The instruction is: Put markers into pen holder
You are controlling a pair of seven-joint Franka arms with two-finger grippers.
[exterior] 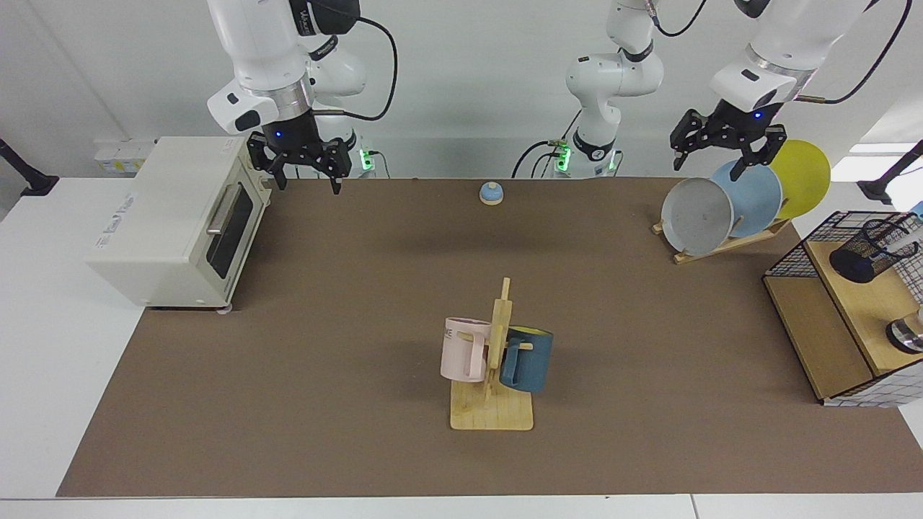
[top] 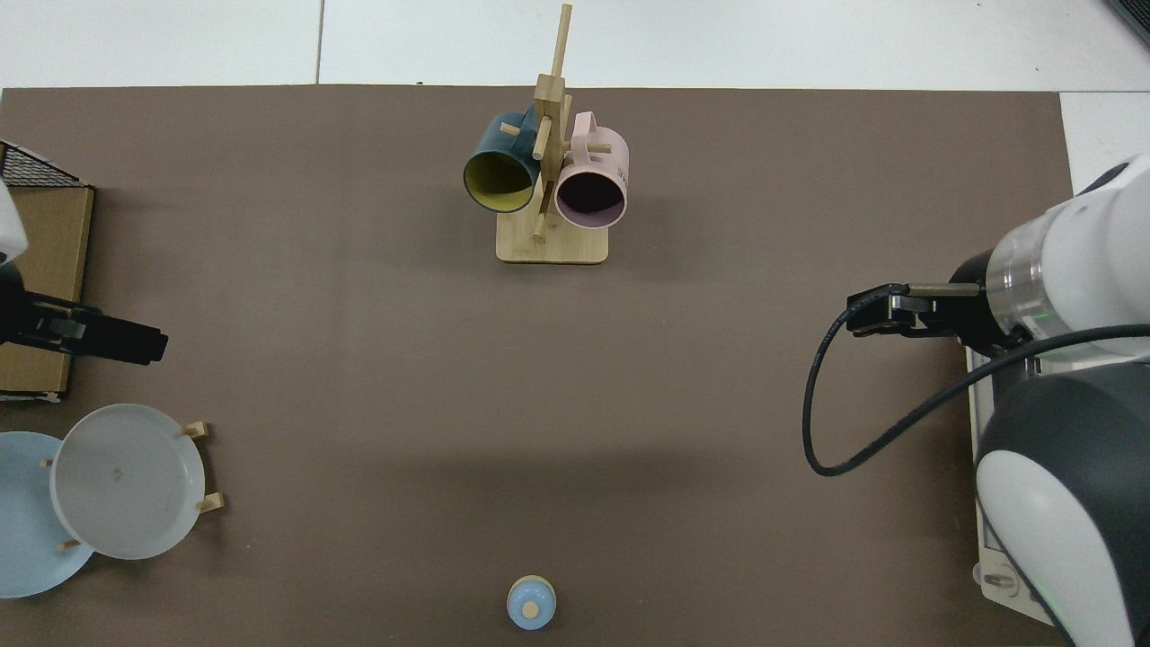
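Observation:
The pen holder (exterior: 864,254), a black mesh cup, stands on a wooden shelf at the far right of the facing view. A slim white marker (exterior: 901,244) leans inside it, its upper end cut off by the frame edge. My left gripper (exterior: 705,169) hangs open and empty above the plate rack, well away from the holder. In the top view the left gripper (top: 126,338) enters from the left edge. My right gripper (exterior: 308,186) waits open and empty beside the toaster oven, and the right gripper (top: 876,311) shows at the right of the top view. The holder is outside the top view.
A black wire basket frame (exterior: 800,249) surrounds the wooden shelf (exterior: 815,331), with a metal tin (exterior: 907,336) on it. A rack of three plates (exterior: 698,215) stands behind. A mug tree (exterior: 497,360) sits mid-table, a small bell (exterior: 491,192) at the back, a toaster oven (exterior: 173,216) beside the right arm.

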